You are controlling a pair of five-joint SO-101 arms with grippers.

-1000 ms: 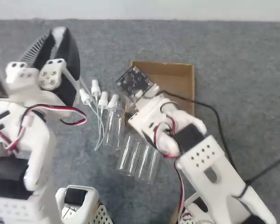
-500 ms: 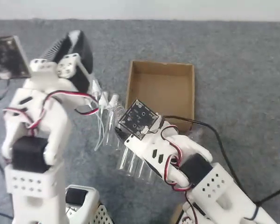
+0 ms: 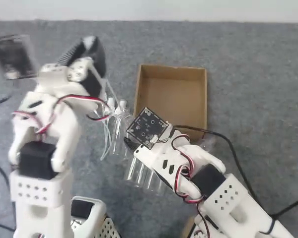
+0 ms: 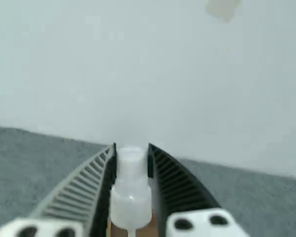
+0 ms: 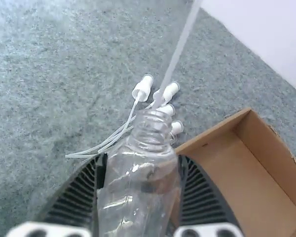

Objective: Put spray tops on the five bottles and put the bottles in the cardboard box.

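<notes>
Beside cardboard box [image 3: 188,73], right gripper [image 5: 140,160] grasps clear bottle [image 5: 138,182]; left gripper [image 4: 131,149] clenched on spray top [image 4: 131,195]

- The desk [image 3: 268,64] presented a grey surface with a coarse, fibrous, carpet-like texture, which ran across the full width of the high view.
- A plain pale wall [image 3: 149,10] stood along the far edge of the desk. The junction between the two formed a straight line.
- In the left wrist view, the wall appeared off-white with a faint blue tone and was uniform over most of its area.
- A small blurred pale object [image 4: 222,9] sat high on the wall. Its type could not be determined.
- Lighting was even and diffuse, and shadows on the grey surface were soft and faint.
</notes>
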